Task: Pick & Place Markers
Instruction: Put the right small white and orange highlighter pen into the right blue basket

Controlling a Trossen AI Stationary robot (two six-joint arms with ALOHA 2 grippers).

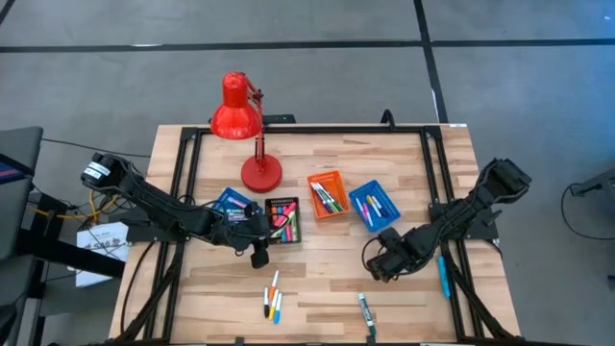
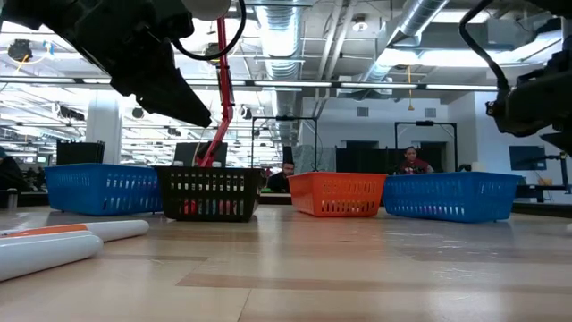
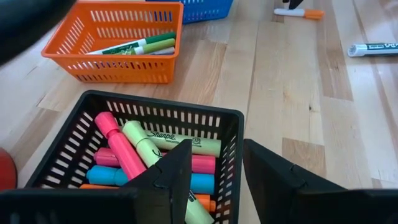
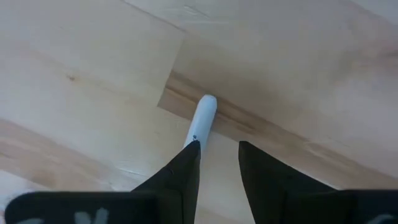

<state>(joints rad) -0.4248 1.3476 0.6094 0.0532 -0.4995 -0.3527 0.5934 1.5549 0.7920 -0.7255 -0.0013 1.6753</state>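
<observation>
My left gripper (image 3: 217, 163) (image 1: 259, 252) is open and hovers over a rim of the black tray (image 3: 231, 134) (image 1: 283, 219). Pink, yellow-green, blue and orange markers (image 3: 140, 149) lie in that tray. My right gripper (image 4: 219, 149) (image 1: 380, 261) is part open above a white marker (image 4: 204, 115) and hangs above bare wood toward the table's near right. Several loose markers (image 1: 273, 296) and a dark one (image 1: 366, 312) lie flat near the table's near edge. A blue marker (image 1: 444, 274) rests by the right rail. My right gripper does not yet hold the white marker, whose rounded free end (image 4: 208, 102) sticks out past the fingertips. It lies on the table below the fingers, partly hidden by one finger (image 4: 186, 165). The gripper (image 2: 536, 98) is close above the table top, and the marker is not lifted.
A red desk lamp (image 1: 238, 115) stands at the table's far side. An orange tray (image 1: 328, 195) and a blue tray (image 1: 374, 204) with markers sit right of the black tray. Another blue tray (image 1: 233, 202) sits left of it. A dark frame (image 1: 428, 163) edges the table.
</observation>
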